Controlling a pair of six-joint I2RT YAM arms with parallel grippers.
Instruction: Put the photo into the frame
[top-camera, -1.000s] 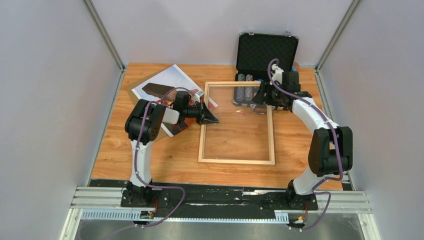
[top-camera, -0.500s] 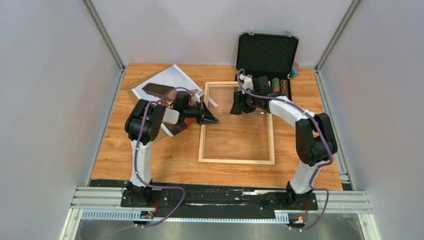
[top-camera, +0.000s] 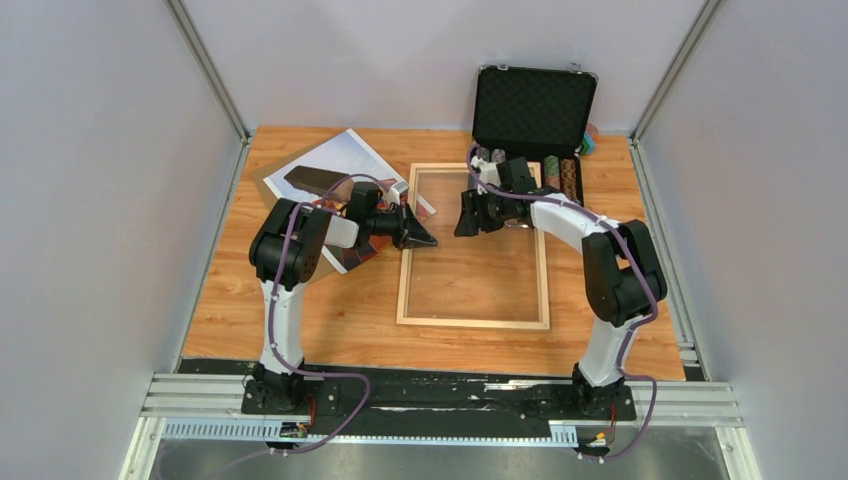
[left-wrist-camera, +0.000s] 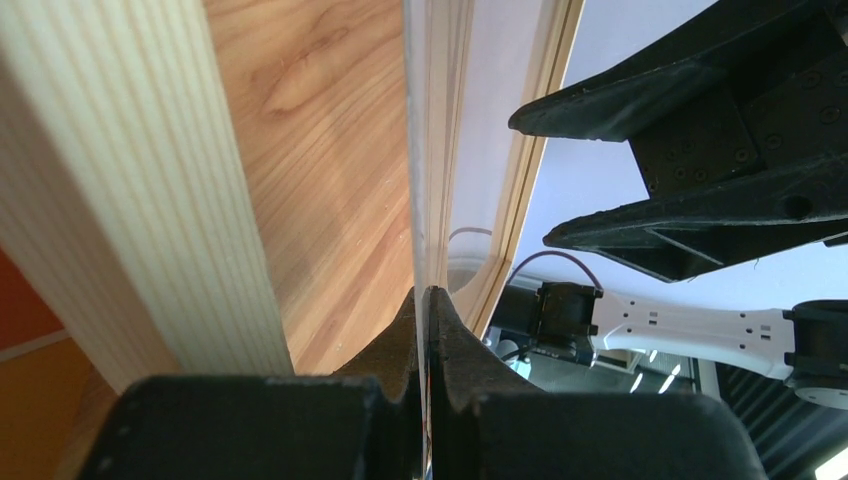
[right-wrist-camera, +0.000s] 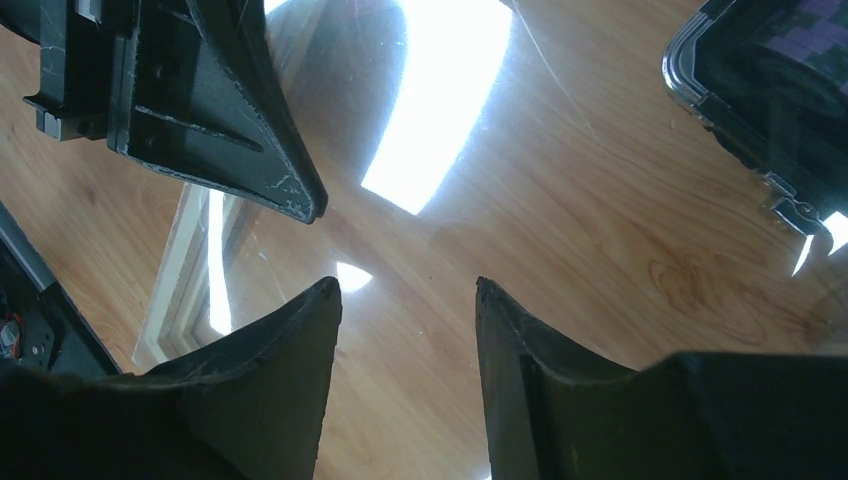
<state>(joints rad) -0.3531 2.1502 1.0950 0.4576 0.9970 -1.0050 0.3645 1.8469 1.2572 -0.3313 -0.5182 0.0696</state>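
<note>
Looking down at the table, the frame (top-camera: 472, 323) lies flat in the middle of the wood, long sides running away from the arms. The left gripper (top-camera: 420, 238) sits at its left rail, and the wrist view shows those fingers (left-wrist-camera: 400, 335) pressed together on the thin edge of the pane (top-camera: 480, 270). The right gripper (top-camera: 462, 224) hangs over the far part of the pane, tips pointing toward the left one. Its two fingers (right-wrist-camera: 290, 340) stand well apart with nothing between them, only glass and glare below.

The photo (top-camera: 345, 160) lies face up at the far left of the table, turned at an angle and outside the frame. The left arm stretches across its near half and hides that part.

An open black case (top-camera: 535, 100) stands partly under the frame's far right corner, with stacks of chips (top-camera: 566, 172) in its tray. The right arm reaches across that corner and covers part of the tray.
</note>
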